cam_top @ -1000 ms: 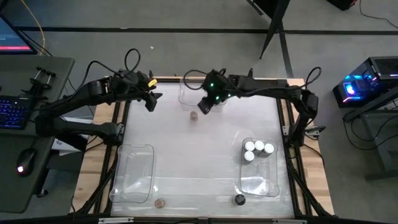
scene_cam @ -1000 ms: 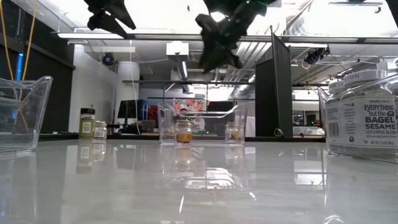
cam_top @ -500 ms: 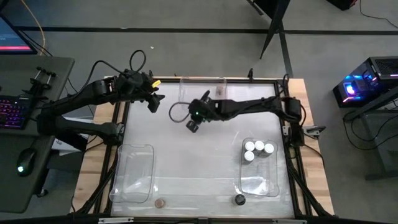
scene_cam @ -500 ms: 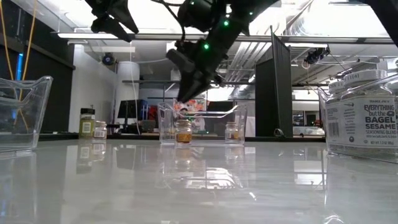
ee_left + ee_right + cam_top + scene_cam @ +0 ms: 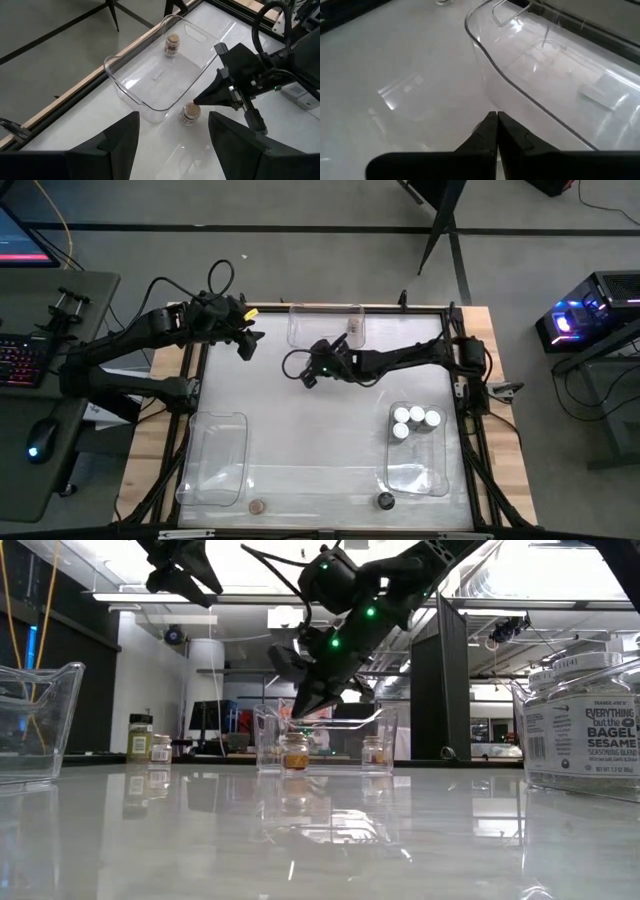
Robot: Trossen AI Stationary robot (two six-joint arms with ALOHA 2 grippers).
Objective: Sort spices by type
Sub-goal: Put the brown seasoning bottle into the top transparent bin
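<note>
Two dark arms reach over a white worktop point(image 5: 320, 430). The right gripper point(image 5: 197, 100), its fingers pressed together into a point and holding nothing, hangs low at the far middle, its tip just beside the lid of a tan-lidded spice jar point(image 5: 189, 112). That jar stands upright, long axis vertical, lid up, on the worktop just outside the near wall of a clear far bin point(image 5: 127, 85). A second tan-lidded jar point(image 5: 171, 45) stands upright inside that bin. Four white-lidded jars point(image 5: 415, 420) sit upright in a clear bin point(image 5: 418, 475) at the right. One brown-lidded jar point(image 5: 258, 506) and one black-lidded jar point(image 5: 385, 501) wait at the near edge, the first beside an empty clear bin point(image 5: 214, 460) at the left, the other beside the right bin. The left gripper point(image 5: 243, 343), fingers spread, hovers at the far left.

Risk, as a judgement: with fingers closed, the right gripper cannot grasp; lowering or sweeping could knock the jar over and send it rolling, or bump the bin wall.
</note>
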